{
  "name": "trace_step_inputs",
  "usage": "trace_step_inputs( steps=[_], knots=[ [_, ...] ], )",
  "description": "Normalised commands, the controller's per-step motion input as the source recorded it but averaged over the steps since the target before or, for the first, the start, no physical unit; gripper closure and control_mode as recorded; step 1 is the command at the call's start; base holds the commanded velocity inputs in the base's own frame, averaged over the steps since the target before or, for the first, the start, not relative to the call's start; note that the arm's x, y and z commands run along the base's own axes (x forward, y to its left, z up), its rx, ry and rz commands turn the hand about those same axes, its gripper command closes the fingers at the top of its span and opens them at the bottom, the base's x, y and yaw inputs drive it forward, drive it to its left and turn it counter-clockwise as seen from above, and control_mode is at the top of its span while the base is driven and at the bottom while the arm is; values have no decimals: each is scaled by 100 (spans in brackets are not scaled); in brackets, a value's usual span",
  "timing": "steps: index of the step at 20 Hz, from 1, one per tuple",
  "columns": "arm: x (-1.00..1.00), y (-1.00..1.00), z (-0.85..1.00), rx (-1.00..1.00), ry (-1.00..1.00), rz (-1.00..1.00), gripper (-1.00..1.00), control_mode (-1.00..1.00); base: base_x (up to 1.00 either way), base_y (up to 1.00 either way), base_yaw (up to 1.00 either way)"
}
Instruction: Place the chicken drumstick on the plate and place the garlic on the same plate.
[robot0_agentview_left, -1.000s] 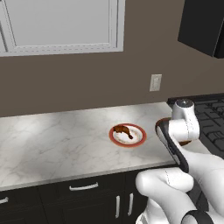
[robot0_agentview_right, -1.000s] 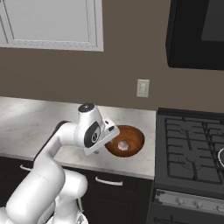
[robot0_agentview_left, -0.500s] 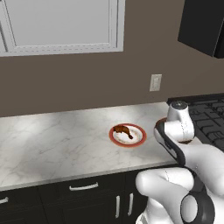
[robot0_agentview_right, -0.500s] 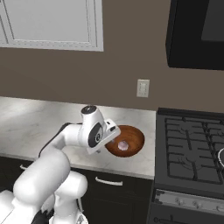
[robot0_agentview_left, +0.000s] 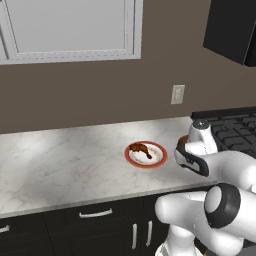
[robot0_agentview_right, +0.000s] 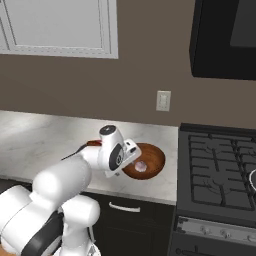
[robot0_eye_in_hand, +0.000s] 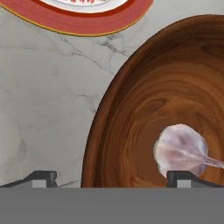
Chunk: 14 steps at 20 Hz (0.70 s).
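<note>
Chicken drumstick: the small glossy orange-brown roasted chicken drumstick (robot0_agentview_left: 140, 149) lies on the small round white plate with a red-orange rim band (robot0_agentview_left: 159, 159), toward its left half in the left base view.
Plate: it sits on the pale grey-veined marble counter (robot0_agentview_left: 65, 167); in the hand view its red-orange rim (robot0_eye_in_hand: 83, 21) shows at the top edge, just beside the bowl and apart from it.
Garlic: the small pale whitish-pink garlic bulb (robot0_eye_in_hand: 181, 150) rests inside the round brown wooden bowl (robot0_eye_in_hand: 144, 109), near its bottom; the right base view shows the bulb (robot0_agentview_right: 141, 165) in the bowl (robot0_agentview_right: 155, 161) as well.
Bowl: it stands on the counter between the plate and the black gas stove (robot0_agentview_right: 220, 170).
Gripper: the two-finger gripper (robot0_eye_in_hand: 111, 176) hangs low over the near rim of the bowl, its two dark fingertips (robot0_eye_in_hand: 43, 177) set wide apart, one over the counter and the other just at the garlic; nothing is held between them.
Surroundings: white wall cabinet (robot0_agentview_left: 70, 27), a cream wall outlet plate (robot0_agentview_right: 163, 101), dark lower cabinets with silver handles (robot0_agentview_left: 95, 213).
Writing: no readable brand, label or lettering on any surface.
</note>
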Motion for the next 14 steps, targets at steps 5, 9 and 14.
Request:
trace_step_inputs(
  steps=[5, 9, 14],
  knots=[
    [11, -8, -20, 0, 0, 0, -100, -100, 0, 0, 0],
    [0, 0, -14, 0, 0, 0, 100, -100, 0, 0, 0],
    [0, 0, -14, 0, 1, 0, 100, -100, 0, 0, 0]
  ],
)
